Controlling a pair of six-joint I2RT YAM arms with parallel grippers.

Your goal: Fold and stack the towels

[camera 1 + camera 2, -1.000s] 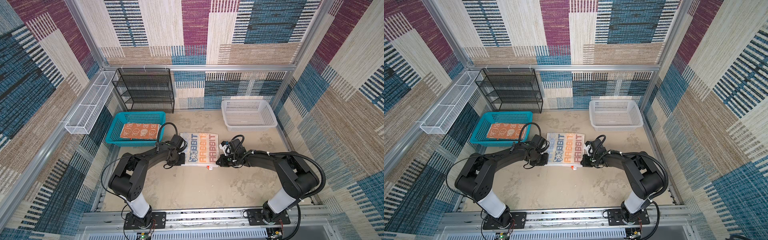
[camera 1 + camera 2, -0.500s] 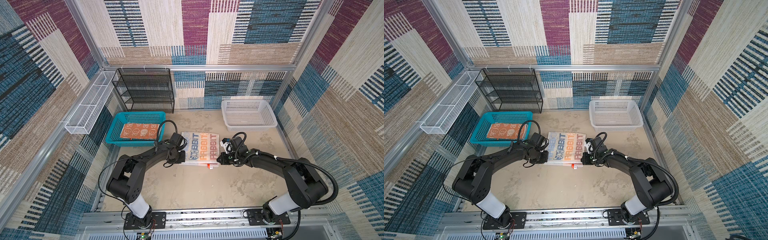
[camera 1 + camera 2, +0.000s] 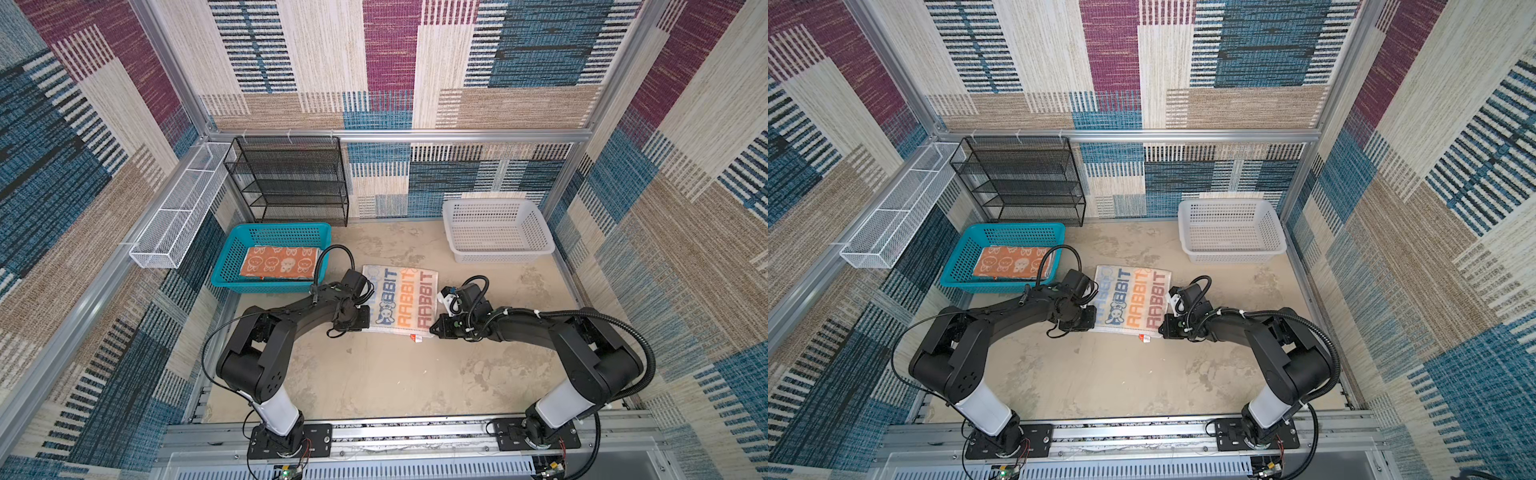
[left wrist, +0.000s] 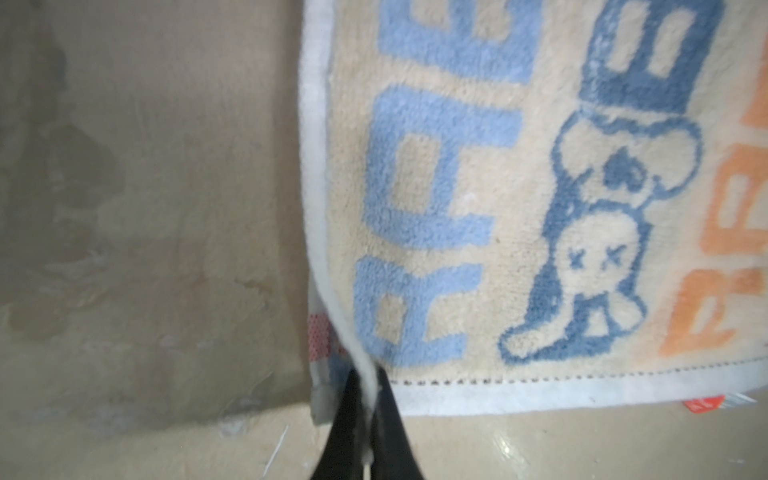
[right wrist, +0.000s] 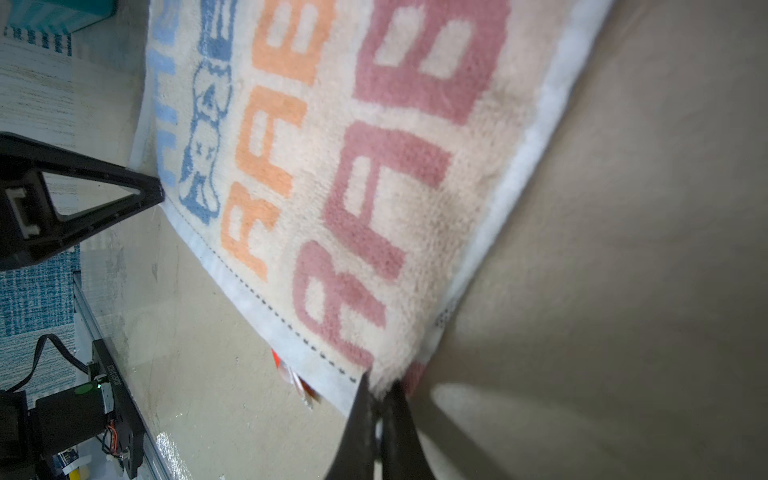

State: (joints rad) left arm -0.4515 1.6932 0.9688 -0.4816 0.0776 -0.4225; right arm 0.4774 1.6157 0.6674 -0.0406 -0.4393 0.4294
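The whitish terry towel with "RABBIT" lettering (image 3: pixel 401 301), lying centrally on the desk (image 3: pixel 374 374), is pinched at its near corners by the closed left fingers (image 4: pixel 340 424) and right fingers (image 5: pixel 357 428), and a corner could be lost if the thin hem is pulled unevenly.

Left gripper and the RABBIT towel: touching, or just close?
Touching. The left wrist view shows the left gripper shut on a corner of the RABBIT towel, the cloth's edge pinched between its black fingers.
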